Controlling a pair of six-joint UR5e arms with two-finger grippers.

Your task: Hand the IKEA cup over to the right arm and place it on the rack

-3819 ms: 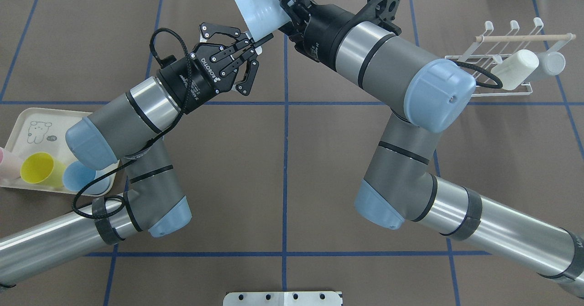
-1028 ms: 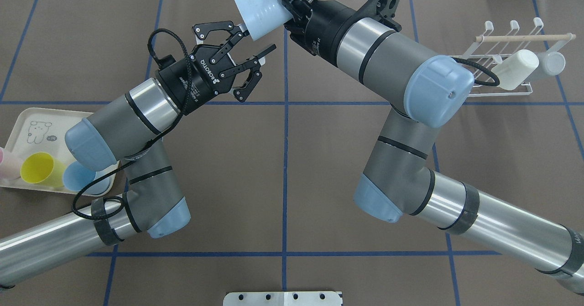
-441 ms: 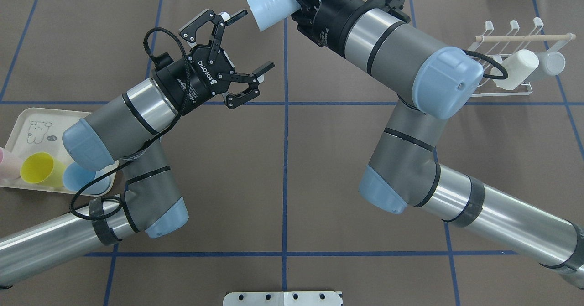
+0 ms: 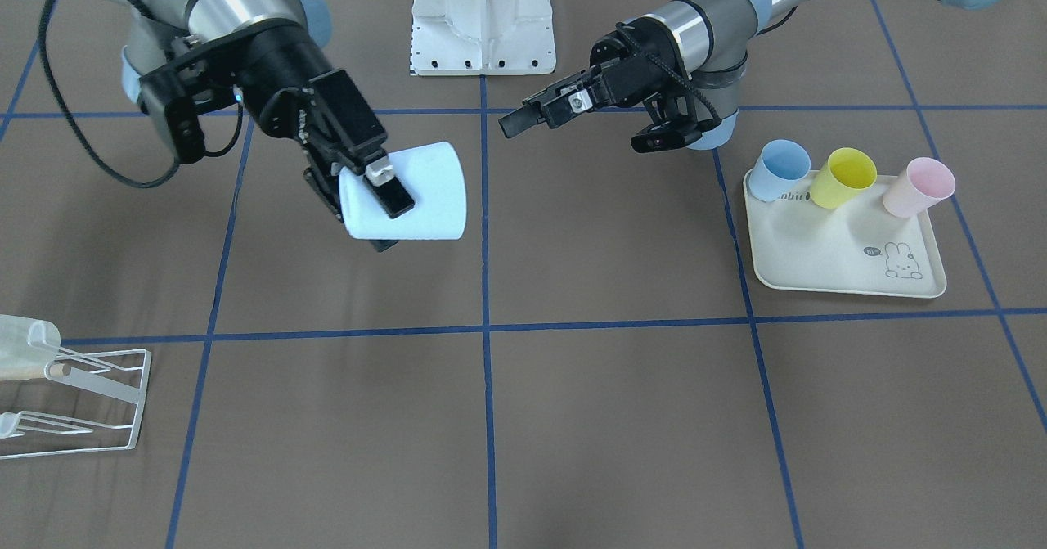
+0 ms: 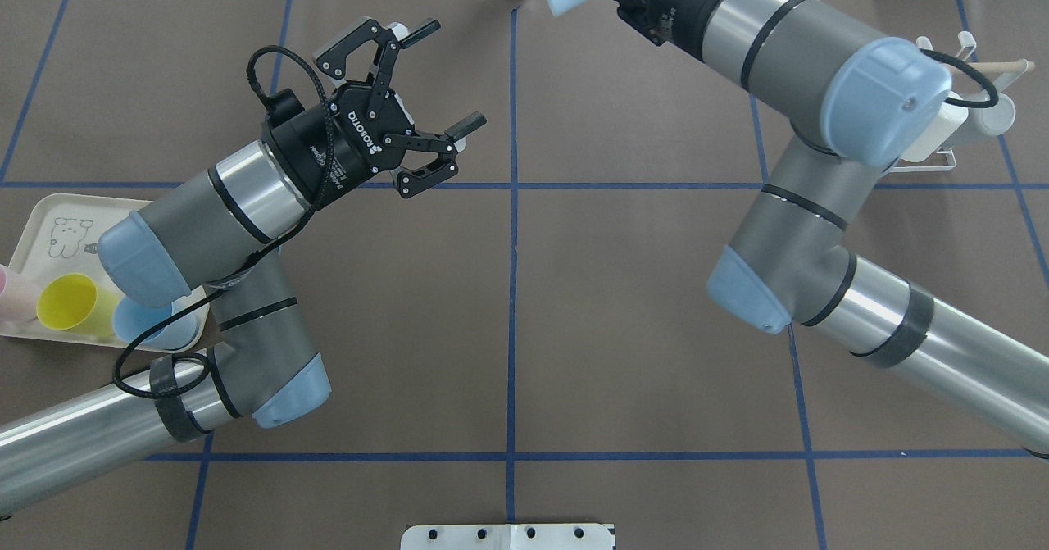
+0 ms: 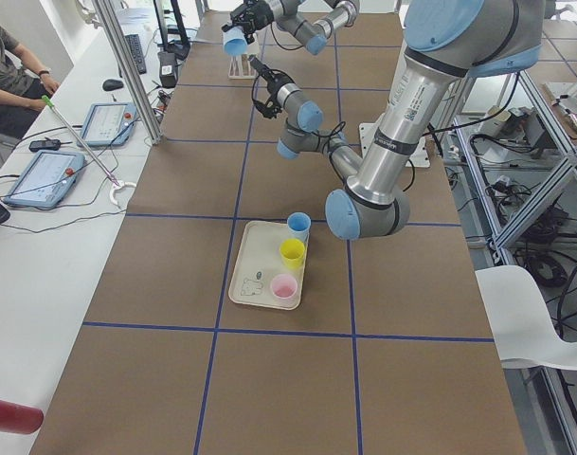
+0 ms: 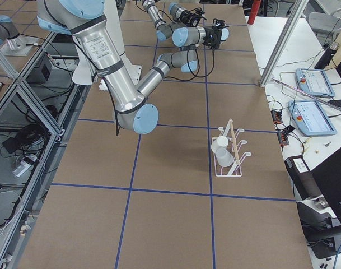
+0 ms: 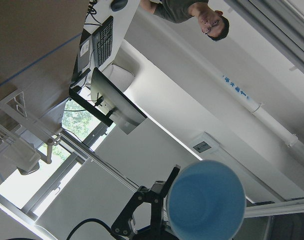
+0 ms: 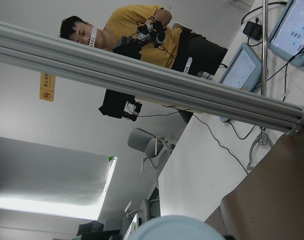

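Two grippers observed. Right gripper (image 4: 388, 218) is clamped on the pale blue cup (image 4: 427, 193), which is held on its side in the air over the table (image 4: 613, 418), well apart from the rack (image 4: 98, 406). Left gripper (image 5: 448, 77) stands with jaws spread wide, holding nothing, clear of the cup

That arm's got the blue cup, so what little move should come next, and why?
Probably swing the right gripper, shut on the pale blue cup, toward the white rack. The left gripper is open and clear of the cup, so the hand-over looks done, and the rack stands well off to the side.
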